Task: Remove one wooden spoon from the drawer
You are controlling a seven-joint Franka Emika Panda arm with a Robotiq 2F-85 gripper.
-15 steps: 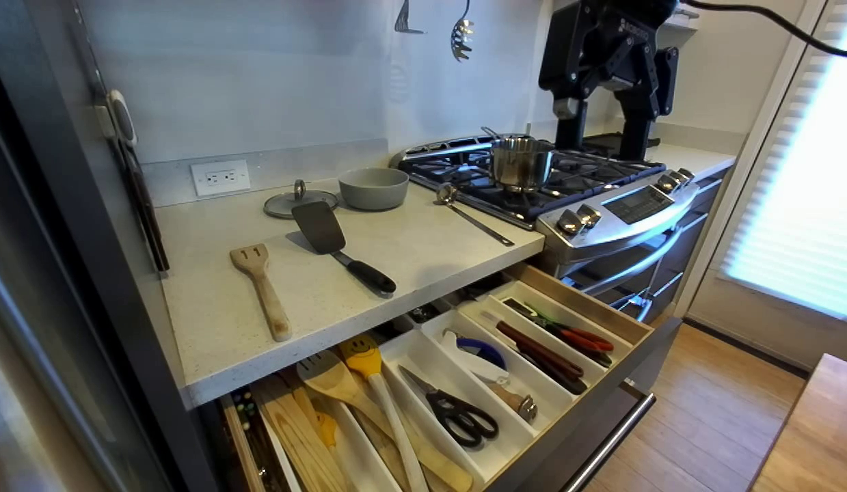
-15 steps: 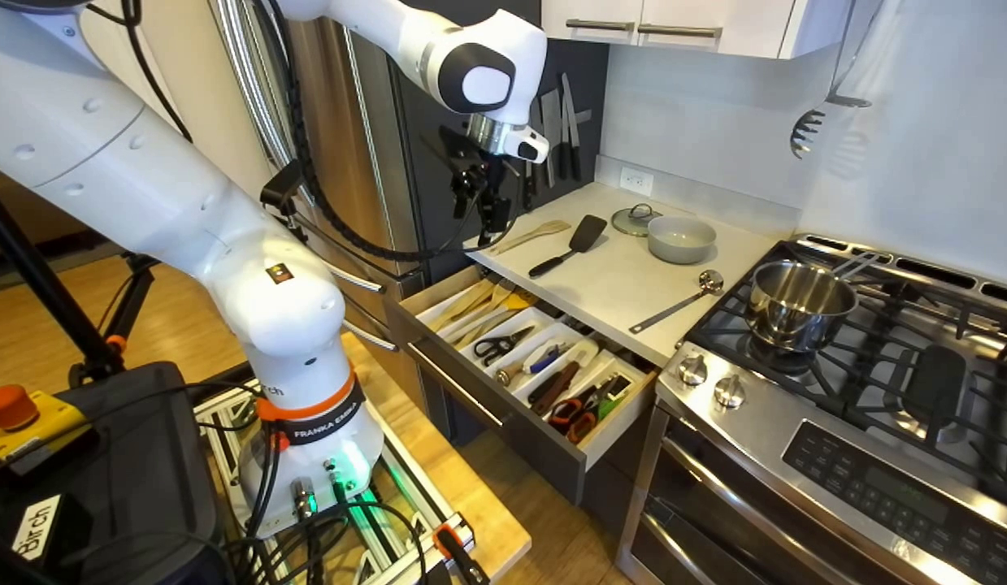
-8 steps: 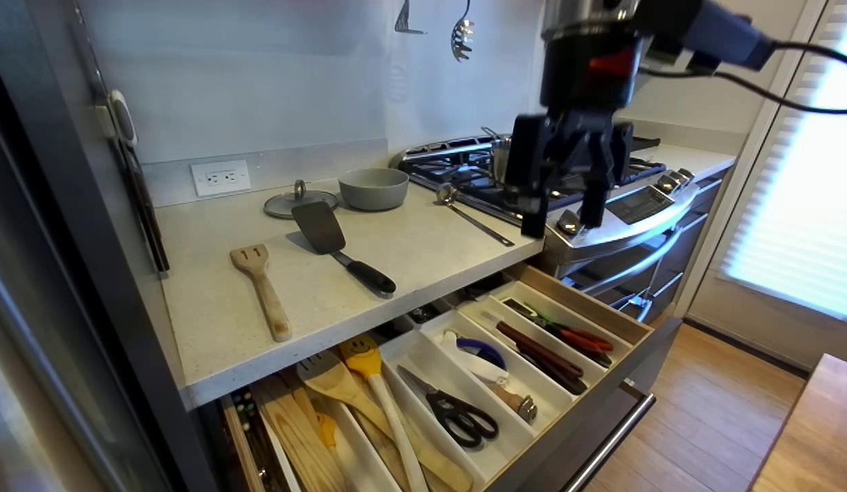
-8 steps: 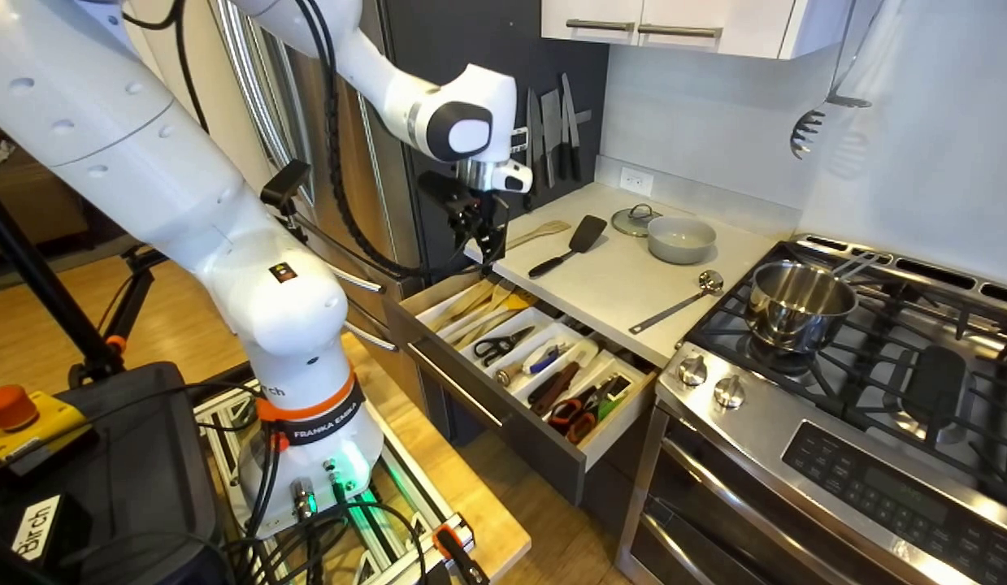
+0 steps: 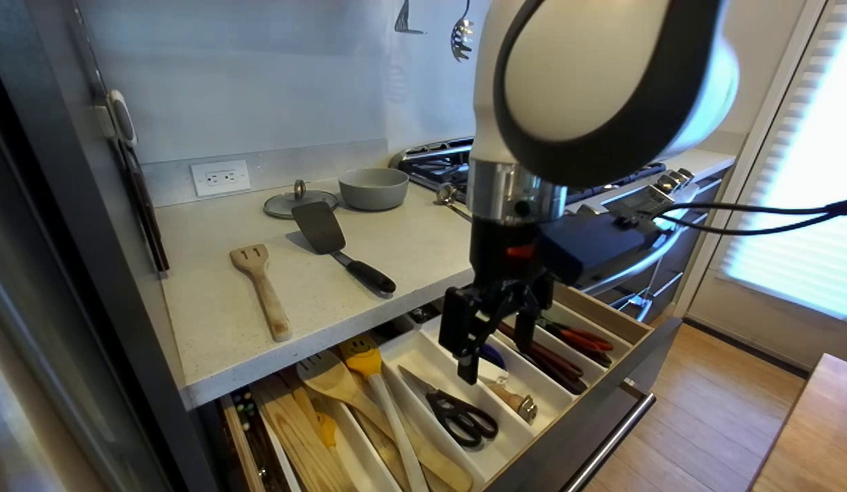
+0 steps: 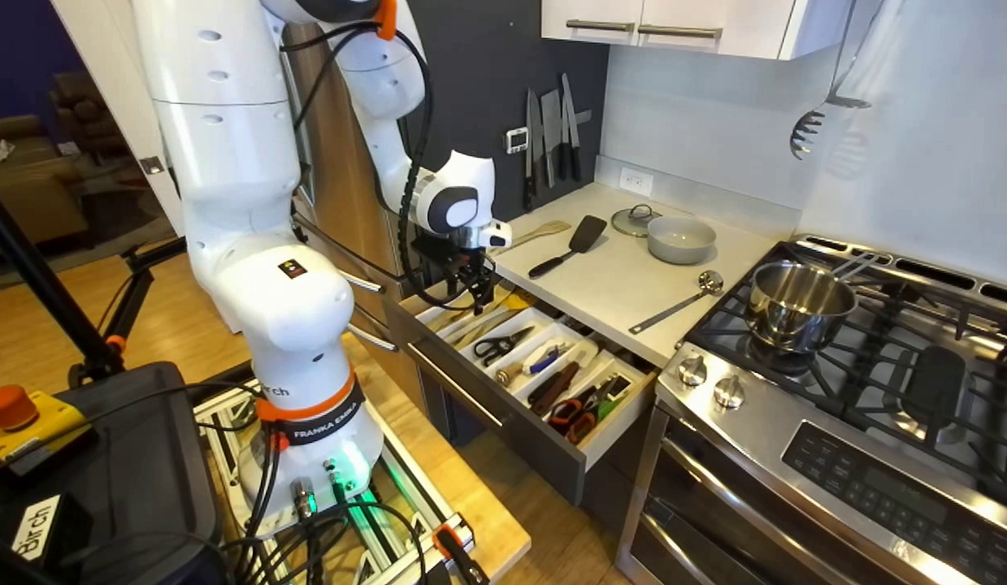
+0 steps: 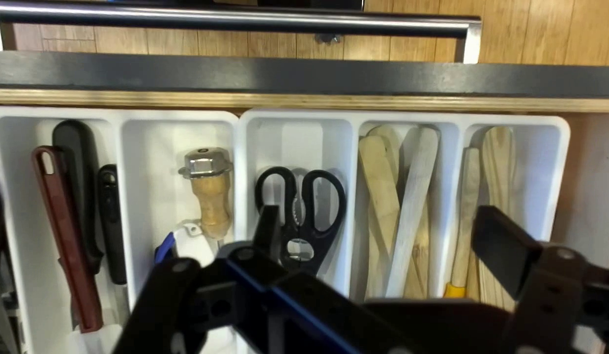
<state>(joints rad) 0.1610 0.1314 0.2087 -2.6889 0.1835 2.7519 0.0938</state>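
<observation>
Gripper (image 7: pixel 379 226) is lower than half a second ago, and I have it above the drawer (image 7: pixel 284 76), its fingers (image 7: pixel 501 241) spread wide with nothing held. Inside the drawer lies the wooden spoon (image 5: pixel 331 383), its handle seen from the wrist between these fingers, below them. My arm (image 6: pixel 231 146) bends down toward the drawer.

In an exterior view, dark band (image 6: pixel 327 423) at foot of white arm (image 6: pixel 279 321) read FRANKA EMIKA, pale capitals. Just above orange ring (image 6: pixel 304 412), on the arm itself: small letters ending "rch", start unclear. White label (image 6: pixel 38 526) on black box (image 6: pixel 74 532): Birch, set aslant. Yellow utensil head (image 5: pixel 360 347) bore a printed smiley face. Dark sticker (image 6: pixel 292 269) higher on arm, small white display (image 6: pixel 517 140), oven panel (image 6: pixel 893 491): marks too small to read.
</observation>
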